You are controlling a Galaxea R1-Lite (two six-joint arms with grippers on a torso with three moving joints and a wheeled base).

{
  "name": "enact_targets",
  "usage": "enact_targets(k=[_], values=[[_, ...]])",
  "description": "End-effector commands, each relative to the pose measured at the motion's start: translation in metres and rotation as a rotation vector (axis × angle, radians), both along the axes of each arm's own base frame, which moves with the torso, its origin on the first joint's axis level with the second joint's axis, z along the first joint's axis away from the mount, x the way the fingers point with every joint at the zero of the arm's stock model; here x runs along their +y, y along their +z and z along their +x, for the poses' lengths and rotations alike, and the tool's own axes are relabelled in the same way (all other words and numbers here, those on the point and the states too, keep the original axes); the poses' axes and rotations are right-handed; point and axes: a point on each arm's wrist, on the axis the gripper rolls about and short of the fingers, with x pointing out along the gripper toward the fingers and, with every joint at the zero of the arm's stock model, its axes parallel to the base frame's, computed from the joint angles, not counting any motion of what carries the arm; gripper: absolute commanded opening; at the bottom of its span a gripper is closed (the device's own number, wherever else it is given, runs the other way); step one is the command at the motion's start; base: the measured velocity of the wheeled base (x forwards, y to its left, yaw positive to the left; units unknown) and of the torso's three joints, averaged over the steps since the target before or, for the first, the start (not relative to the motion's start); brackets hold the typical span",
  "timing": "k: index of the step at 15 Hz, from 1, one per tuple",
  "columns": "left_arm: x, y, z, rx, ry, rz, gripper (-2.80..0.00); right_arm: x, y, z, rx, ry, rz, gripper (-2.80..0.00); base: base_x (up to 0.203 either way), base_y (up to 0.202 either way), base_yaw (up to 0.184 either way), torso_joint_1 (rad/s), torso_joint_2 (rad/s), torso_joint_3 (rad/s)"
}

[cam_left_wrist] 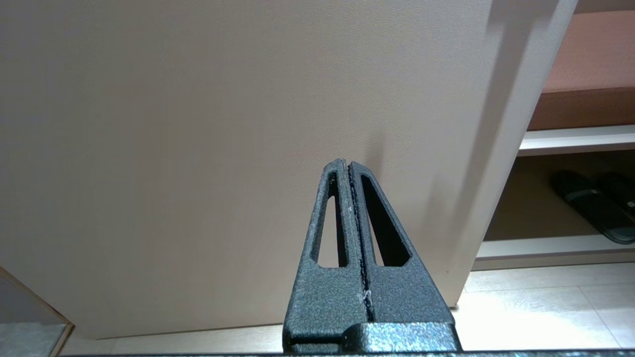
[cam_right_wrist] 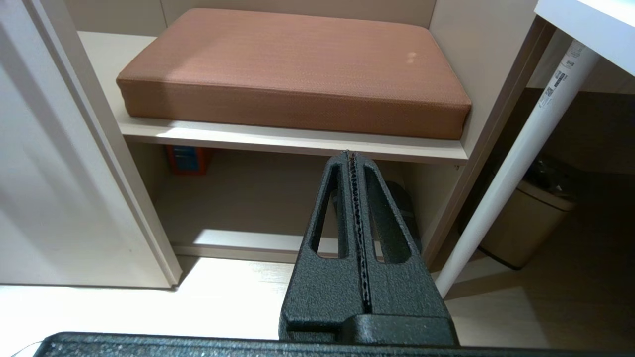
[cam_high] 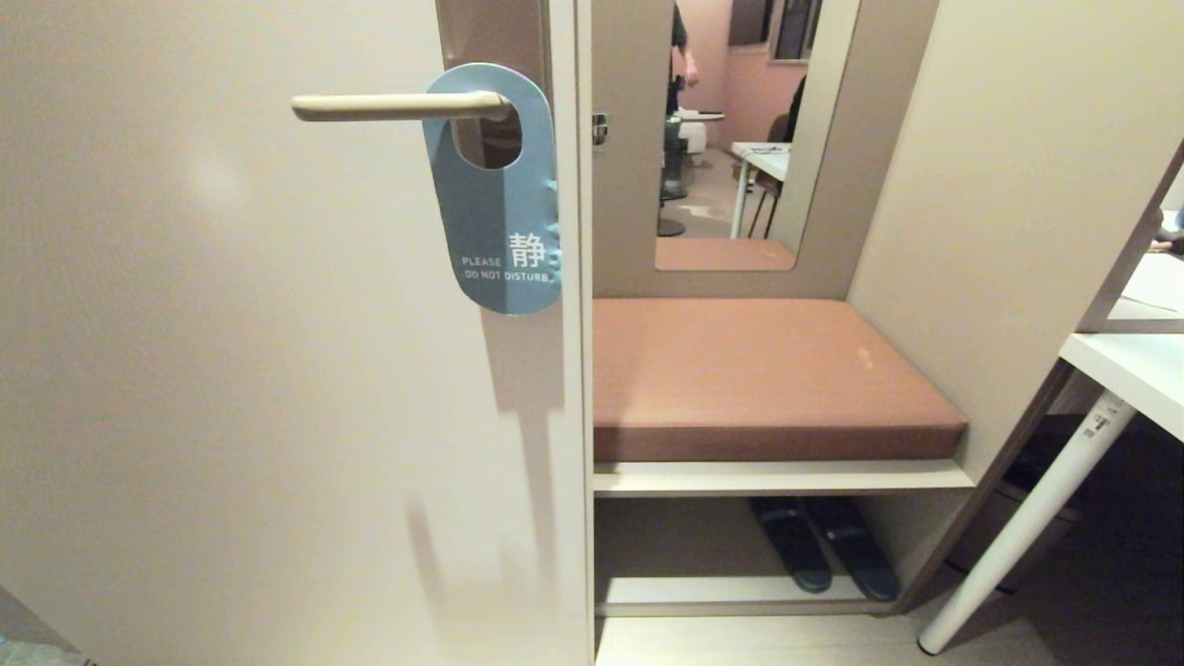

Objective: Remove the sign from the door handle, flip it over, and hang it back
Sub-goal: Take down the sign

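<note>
A beige door [cam_high: 231, 370] is filling the left half of my view; the sign [cam_high: 495, 213] is hanging blue side out on the door handle [cam_high: 398, 106]. My left end effector [cam_left_wrist: 346, 166] and right end effector [cam_right_wrist: 351, 157] are sitting closed, empty, low; next I am needing to raise one and open it.

The head view looks forward and slightly down, close to the door [cam_high: 231, 370], with the cushion [cam_high: 768, 370] beside it. Both wrist views sit low, aimed along their arms: the left faces the door's lower panel, the right the cushion. All three share the cushion's alcove.
</note>
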Motion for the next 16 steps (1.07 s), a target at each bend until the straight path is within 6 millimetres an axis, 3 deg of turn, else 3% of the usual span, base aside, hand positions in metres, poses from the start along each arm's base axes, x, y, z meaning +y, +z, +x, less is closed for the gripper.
enact_targets(k=[1, 16], values=[[0.0000, 0.0000, 0.0001, 0.001, 0.000, 0.001, -2.80, 0.0000, 0.0000, 0.0001, 0.001, 0.000, -0.001, -2.80, 0.000, 0.000, 0.000, 0.000, 0.00, 0.000], [0.0000, 0.0000, 0.0001, 0.001, 0.000, 0.001, -2.80, 0.0000, 0.0000, 0.0001, 0.001, 0.000, 0.001, -2.80, 0.000, 0.000, 0.000, 0.000, 0.00, 0.000]])
